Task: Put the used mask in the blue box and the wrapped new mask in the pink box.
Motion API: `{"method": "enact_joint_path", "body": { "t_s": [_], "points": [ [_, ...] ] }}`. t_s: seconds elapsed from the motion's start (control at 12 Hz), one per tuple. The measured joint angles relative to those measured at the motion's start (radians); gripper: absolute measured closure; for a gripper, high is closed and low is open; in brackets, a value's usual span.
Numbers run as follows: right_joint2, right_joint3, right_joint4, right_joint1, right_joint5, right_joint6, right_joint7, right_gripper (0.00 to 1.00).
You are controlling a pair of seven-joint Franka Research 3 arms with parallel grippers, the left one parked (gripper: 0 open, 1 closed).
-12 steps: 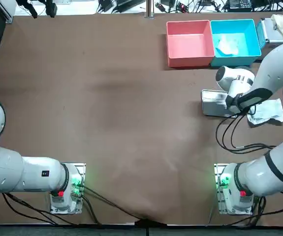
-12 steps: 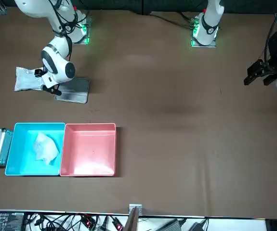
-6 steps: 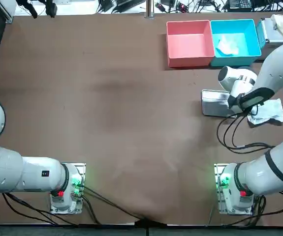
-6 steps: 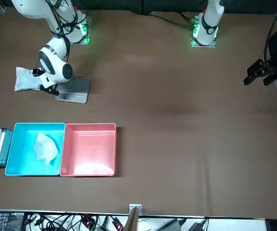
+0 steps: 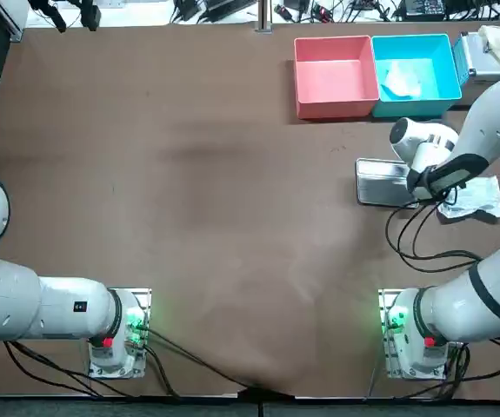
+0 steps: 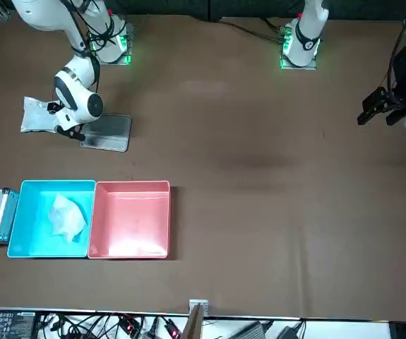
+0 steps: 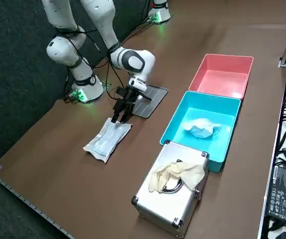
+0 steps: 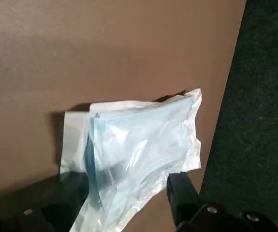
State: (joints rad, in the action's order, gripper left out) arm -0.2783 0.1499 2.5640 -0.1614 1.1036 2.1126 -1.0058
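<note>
The wrapped new mask (image 5: 476, 198) lies flat in clear plastic at the right side of the table, also seen in the side view (image 7: 108, 141) and front view (image 6: 37, 116). My right gripper (image 7: 119, 118) hangs low over the pack's near end. In the wrist view the gripper (image 8: 129, 195) is open, with the wrapped mask (image 8: 139, 145) lying between and just beyond its two fingers (image 8: 180, 193). The used mask (image 5: 403, 80) rests crumpled inside the blue box (image 5: 448, 62). The pink box (image 5: 335, 78) beside it holds nothing.
A flat silver metal plate (image 5: 382, 182) lies under the right arm's wrist, just left of the wrapped mask. A silver case (image 7: 175, 199) with pale gloves on top stands beside the blue box. The table's right edge (image 8: 238, 96) runs close to the pack.
My right gripper has crept a little to the robot's right, closer over the wrapped mask. The masks and boxes have not moved.
</note>
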Motion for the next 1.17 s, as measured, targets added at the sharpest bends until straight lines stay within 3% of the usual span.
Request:
{"method": "enact_joint_path", "body": {
  "t_s": [0.42, 0.5, 0.67, 0.75, 0.83, 1.0, 1.17],
  "points": [
    [-0.013, 0.000, 0.000, 0.025, 0.016, 0.006, 0.000, 0.04],
    [-0.018, 0.000, 0.000, 0.029, 0.018, 0.011, 0.000, 0.13],
    [-0.026, 0.000, 0.000, 0.034, 0.020, 0.020, 0.000, 0.18],
    [-0.029, 0.000, 0.000, 0.035, 0.020, 0.022, 0.000, 0.31],
    [-0.032, 0.000, 0.000, 0.037, 0.020, 0.025, 0.000, 0.57],
    [-0.035, 0.000, 0.000, 0.038, 0.020, 0.027, 0.000, 0.62],
    [-0.039, 0.000, 0.000, 0.038, 0.020, 0.028, 0.000, 0.88]
  ]
}}
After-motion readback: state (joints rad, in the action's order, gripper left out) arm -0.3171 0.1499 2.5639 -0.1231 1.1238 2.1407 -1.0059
